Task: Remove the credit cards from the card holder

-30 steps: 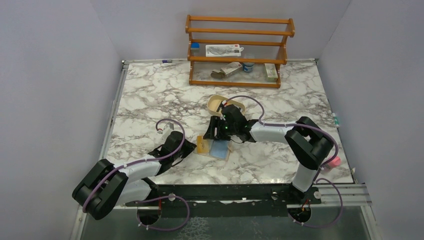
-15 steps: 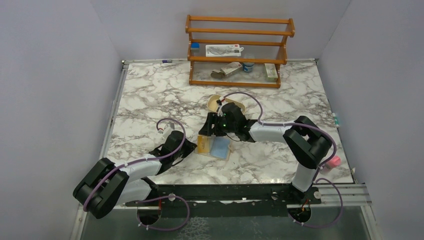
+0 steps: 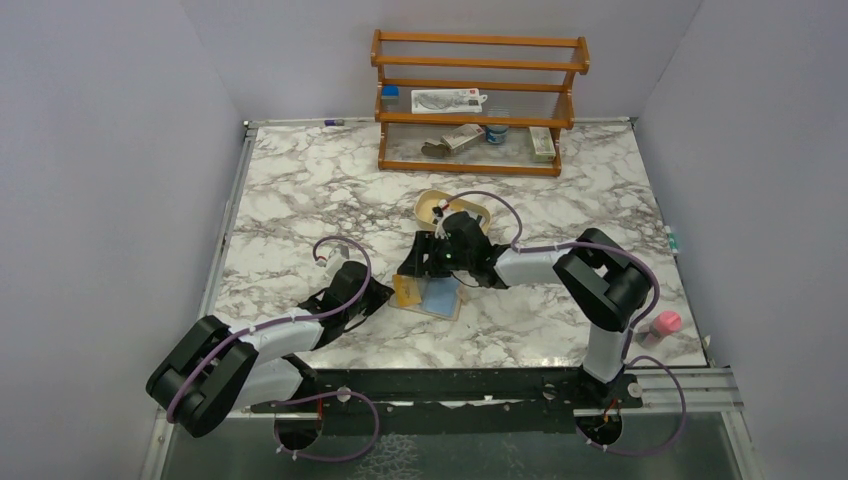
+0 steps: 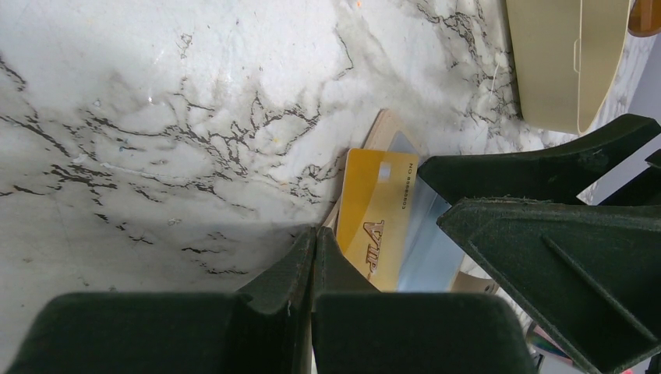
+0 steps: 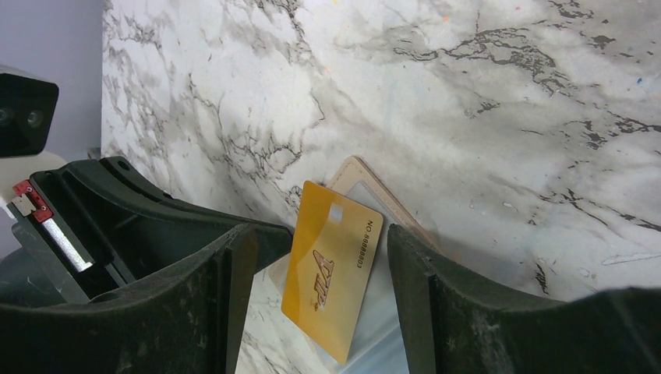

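The card holder (image 3: 430, 298) lies open on the marble, tan with a light blue panel. The yellow-orange credit card (image 3: 405, 290) lies on its left half, marked VIP; it also shows in the left wrist view (image 4: 378, 214) and the right wrist view (image 5: 331, 265). My right gripper (image 3: 422, 262) is open at the holder's far edge, its fingers (image 5: 234, 273) on either side of the card without touching it. My left gripper (image 3: 374, 294) is shut, its fingertips (image 4: 314, 238) pinched at the holder's left edge (image 4: 374, 132). I cannot make out the whitish-grey card.
An oval tan tray (image 3: 438, 204) sits just behind the right gripper and shows in the left wrist view (image 4: 561, 62). A wooden rack (image 3: 478, 100) with small items stands at the back. A pink object (image 3: 665, 322) lies near the right edge.
My right gripper has shifted a little to the left over the holder's far edge, and its elbow has pulled in. The left arm and holder have stayed put, but the card has turned a little.
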